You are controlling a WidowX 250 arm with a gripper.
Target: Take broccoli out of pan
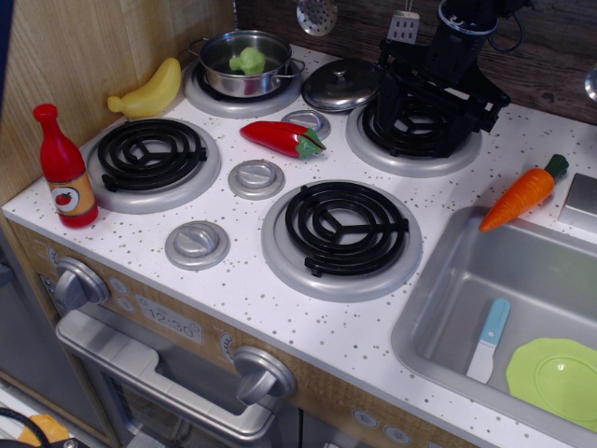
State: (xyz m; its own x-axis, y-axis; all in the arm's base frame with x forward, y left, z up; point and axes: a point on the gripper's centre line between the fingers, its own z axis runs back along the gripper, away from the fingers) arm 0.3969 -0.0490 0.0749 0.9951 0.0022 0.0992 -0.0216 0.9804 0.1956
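Observation:
The broccoli (248, 61), a small light-green lumpy floret, lies inside the pan (216, 77), a shiny steel pot with two loop handles on the back left burner. My black gripper (417, 110) hangs over the back right burner, well to the right of the pan and apart from it. Its fingers blend with the dark coil below, but it is open. It holds nothing that I can see.
A steel lid (340, 84) lies between pan and gripper. A red pepper (280, 138), yellow banana (149, 91), red bottle (63, 168) and carrot (524, 193) sit on the stovetop. The sink (448, 308) at right holds a lime-green plate (557, 378) and a knife (488, 339).

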